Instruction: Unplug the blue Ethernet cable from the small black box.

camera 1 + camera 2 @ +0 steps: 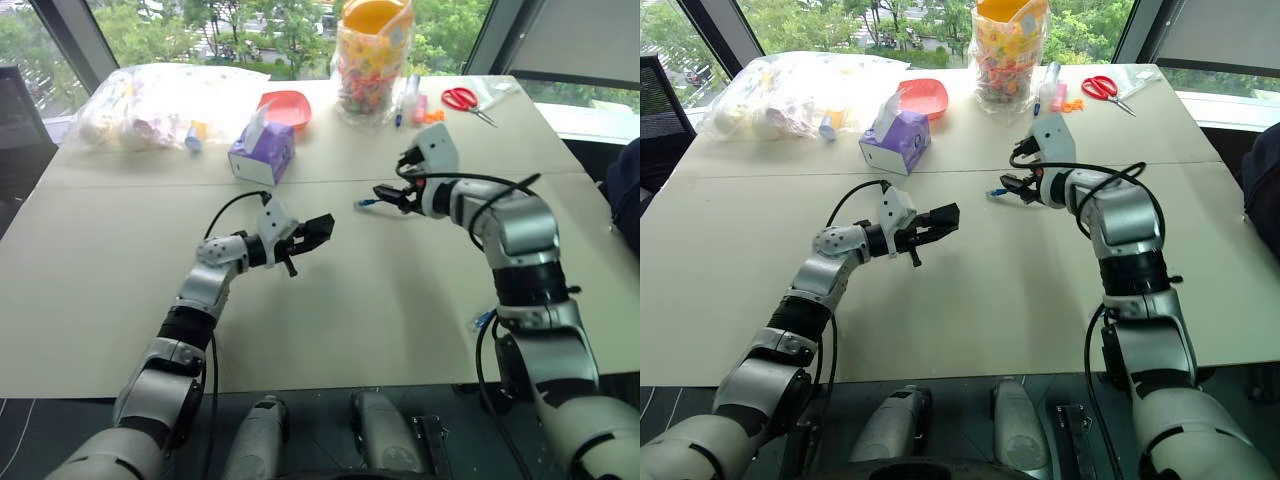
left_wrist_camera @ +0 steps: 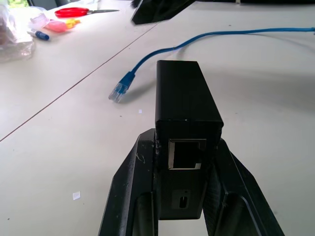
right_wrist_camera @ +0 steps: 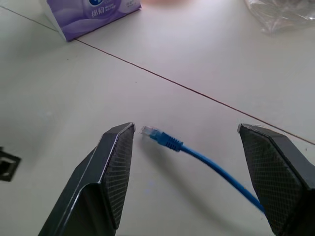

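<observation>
The small black box (image 2: 187, 101) sits clamped between the fingers of my left gripper (image 1: 318, 230), held above the middle of the table, and its side port is empty. The blue Ethernet cable (image 3: 170, 142) lies loose on the table, its clear plug (image 2: 116, 92) free and pointing toward the box. My right gripper (image 3: 187, 129) hovers open just over that plug end with a finger on each side of the cord and nothing held. In the left eye view the right gripper (image 1: 385, 193) is to the right of the box, with the plug (image 1: 366, 202) beneath it.
A purple tissue box (image 1: 262, 150) stands behind the left gripper. Farther back are a red bowl (image 1: 285, 107), a bag of items (image 1: 160, 105), a jar of sweets (image 1: 372, 60) and red scissors (image 1: 462, 98). A seam crosses the table (image 1: 120, 300).
</observation>
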You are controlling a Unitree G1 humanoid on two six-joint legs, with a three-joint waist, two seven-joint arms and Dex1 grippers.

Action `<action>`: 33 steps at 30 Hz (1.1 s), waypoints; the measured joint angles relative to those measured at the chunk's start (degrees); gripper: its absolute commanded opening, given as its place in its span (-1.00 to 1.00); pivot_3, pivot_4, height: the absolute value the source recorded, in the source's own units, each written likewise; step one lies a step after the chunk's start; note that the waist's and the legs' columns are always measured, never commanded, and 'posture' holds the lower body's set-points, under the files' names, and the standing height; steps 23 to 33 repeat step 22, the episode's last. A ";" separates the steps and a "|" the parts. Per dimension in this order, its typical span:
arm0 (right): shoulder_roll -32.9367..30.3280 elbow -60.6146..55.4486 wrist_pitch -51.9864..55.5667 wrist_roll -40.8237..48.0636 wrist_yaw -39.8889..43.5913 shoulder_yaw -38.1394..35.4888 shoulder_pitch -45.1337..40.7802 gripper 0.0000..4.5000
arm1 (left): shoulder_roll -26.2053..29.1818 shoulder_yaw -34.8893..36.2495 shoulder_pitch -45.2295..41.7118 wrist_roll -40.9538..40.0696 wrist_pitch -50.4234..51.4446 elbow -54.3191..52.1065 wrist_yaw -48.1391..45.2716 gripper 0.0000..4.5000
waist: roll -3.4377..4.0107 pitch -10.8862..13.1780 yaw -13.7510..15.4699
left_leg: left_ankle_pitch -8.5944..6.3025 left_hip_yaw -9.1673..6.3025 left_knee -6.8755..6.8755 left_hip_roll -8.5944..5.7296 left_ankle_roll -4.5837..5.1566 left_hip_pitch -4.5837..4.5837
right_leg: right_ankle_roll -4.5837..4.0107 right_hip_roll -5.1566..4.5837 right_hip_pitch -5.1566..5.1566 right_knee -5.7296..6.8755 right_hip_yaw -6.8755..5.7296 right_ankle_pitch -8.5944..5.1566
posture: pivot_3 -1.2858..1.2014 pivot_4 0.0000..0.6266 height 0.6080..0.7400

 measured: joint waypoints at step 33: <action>-7.40 -25.12 15.55 10.88 2.20 -0.88 11.69 0.54 | 13.12 5.22 7.33 -6.12 8.51 -15.50 -8.75 0.98 | -0.01 -0.03 0.38 | 0.00 -0.01 0.02 0.02 0.01 0.05 | 0.01 0.00 0.13 -0.04 -0.01 -0.01 | 0.03 -0.52 1.00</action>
